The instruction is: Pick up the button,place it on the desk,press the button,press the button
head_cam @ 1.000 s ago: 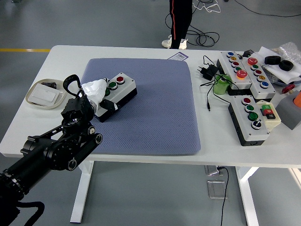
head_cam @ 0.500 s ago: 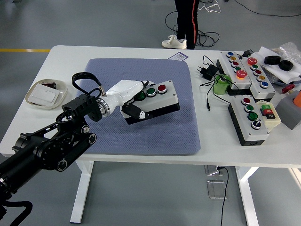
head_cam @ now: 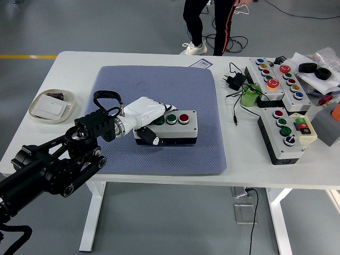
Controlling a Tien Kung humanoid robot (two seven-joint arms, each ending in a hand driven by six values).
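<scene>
At the far left of the frame a dish (head_cam: 40, 112) with a white card sits on the tabletop (head_cam: 69, 66), untouched. From the lower left the black left arm (head_cam: 58, 164) reaches in, and its white robot hand (head_cam: 144, 118) is wrapped over the left end of the box (head_cam: 172, 127), fingers curled across the top and the thumb down the near side, so it has the box in a firm grasp. A second ago that box was at the upper left of the blue mat (head_cam: 159, 119), tipped up in the hand; half a second ago it was carried right and hung tilted above the mat; now it lies level just left of the frame's centre, and it looks to be resting on the mat, though the hand hides the left end so full contact is not certain. Its green and red buttons (head_cam: 178, 118) face up, clear of the fingers, with another green one partly under them. I judge the placing step all but done: the hand needs to let go before any pressing. Further right lie a plug and cable (head_cam: 235, 85), then other button boxes (head_cam: 284, 133) at the right edge, well apart. A person's legs (head_cam: 210, 24) stand at the top. The right arm is not seen.
</scene>
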